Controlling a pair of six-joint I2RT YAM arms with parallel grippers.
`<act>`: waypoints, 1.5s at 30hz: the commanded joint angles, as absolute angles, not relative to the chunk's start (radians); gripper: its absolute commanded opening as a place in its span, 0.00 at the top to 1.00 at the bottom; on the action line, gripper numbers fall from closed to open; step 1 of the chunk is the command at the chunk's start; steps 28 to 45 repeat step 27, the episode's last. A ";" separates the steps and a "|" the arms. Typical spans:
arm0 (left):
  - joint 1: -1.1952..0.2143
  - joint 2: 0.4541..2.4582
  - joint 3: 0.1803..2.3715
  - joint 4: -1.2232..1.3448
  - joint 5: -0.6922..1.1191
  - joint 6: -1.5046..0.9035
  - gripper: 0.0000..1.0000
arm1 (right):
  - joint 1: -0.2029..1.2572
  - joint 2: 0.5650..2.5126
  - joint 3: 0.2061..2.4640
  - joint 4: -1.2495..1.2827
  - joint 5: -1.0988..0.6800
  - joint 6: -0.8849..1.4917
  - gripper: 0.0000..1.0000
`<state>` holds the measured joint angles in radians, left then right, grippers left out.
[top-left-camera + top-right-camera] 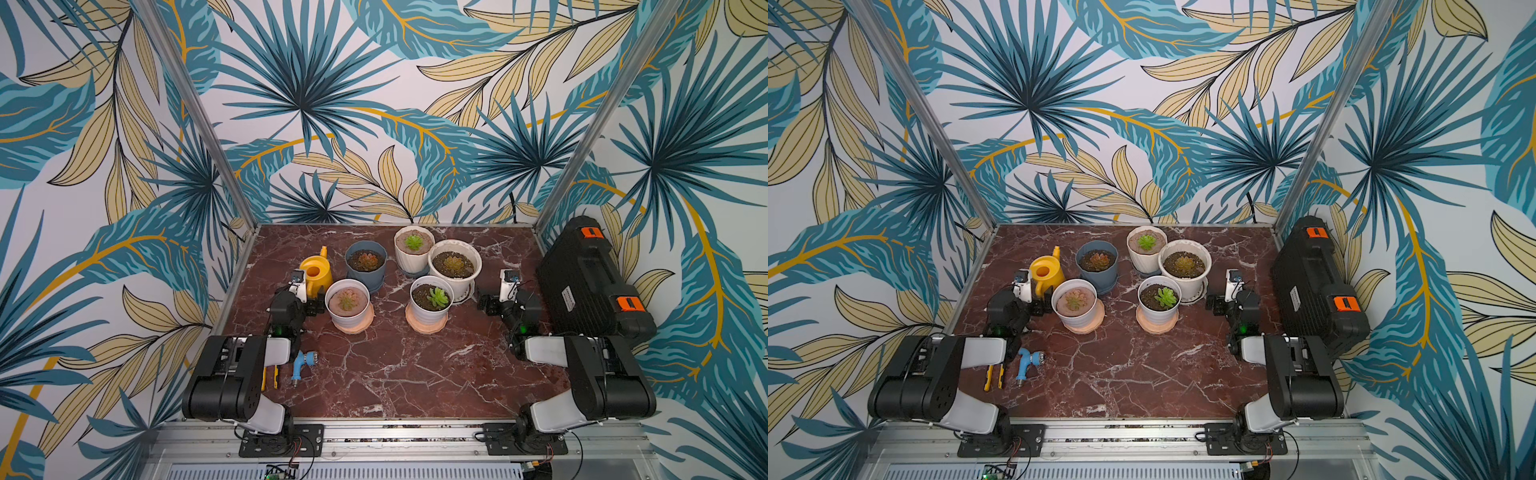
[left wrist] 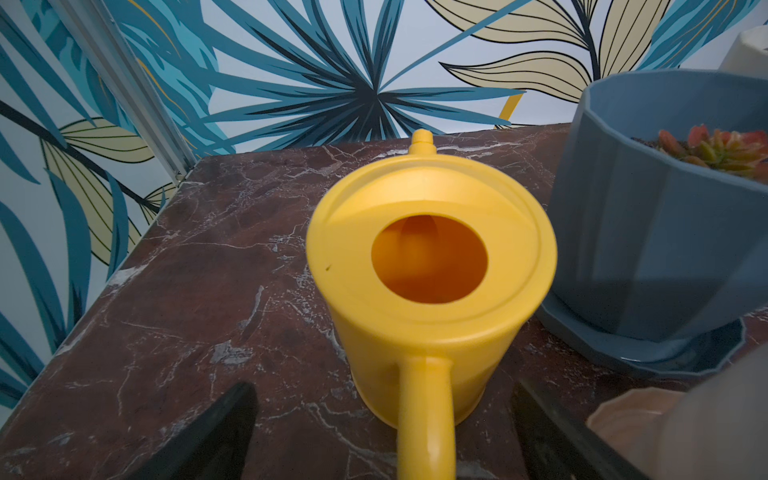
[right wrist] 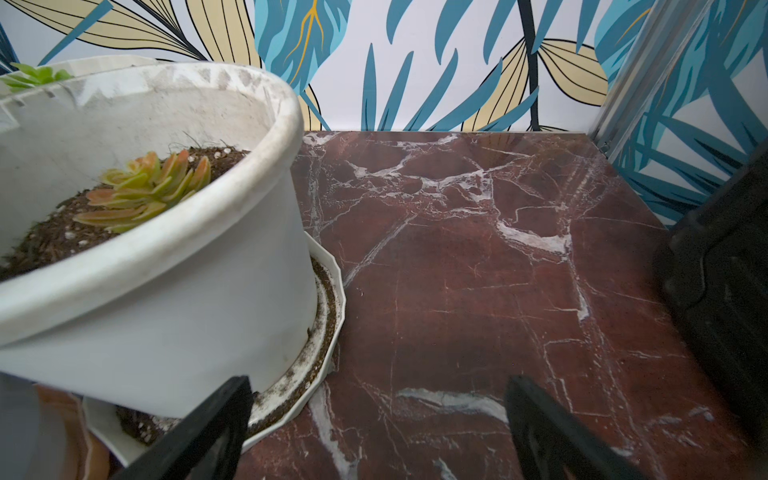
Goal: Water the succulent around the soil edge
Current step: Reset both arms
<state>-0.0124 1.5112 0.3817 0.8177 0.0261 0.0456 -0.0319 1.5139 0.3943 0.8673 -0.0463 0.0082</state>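
Standing upright on the red-brown marble tabletop [image 1: 395, 365], the yellow plastic watering can [image 2: 428, 291] has its handle between the wide-spread jaws of the left gripper [image 2: 384, 399]. They appear not to touch it, though the fingertips are partly cut off. Just beside the can sits the blue-grey faceted pot [image 2: 665, 232] holding a reddish succulent [image 2: 723, 149]. Well apart from the can stand the large white round pot [image 3: 166, 291] and, likewise spread and empty, the right gripper [image 3: 374, 390].

Aluminium frame [image 1: 202, 124] and leaf-print walls [image 1: 415, 62] mark a lab booth.
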 commanded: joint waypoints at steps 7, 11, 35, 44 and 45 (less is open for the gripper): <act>-0.018 1.518 0.410 0.814 0.029 0.055 0.00 | -0.026 1.509 0.397 0.874 -0.053 0.017 0.01; -0.017 1.518 0.410 0.813 0.029 0.056 0.00 | -0.026 1.509 0.397 0.874 -0.052 0.017 0.01; -0.017 1.518 0.410 0.814 0.029 0.057 0.00 | -0.009 1.512 0.403 0.863 -0.013 0.011 0.00; -0.017 1.518 0.410 0.814 0.029 0.057 0.00 | -0.009 1.512 0.403 0.863 -0.013 0.011 0.00; -0.017 1.518 0.410 0.814 0.029 0.057 0.00 | -0.009 1.512 0.403 0.863 -0.013 0.011 0.00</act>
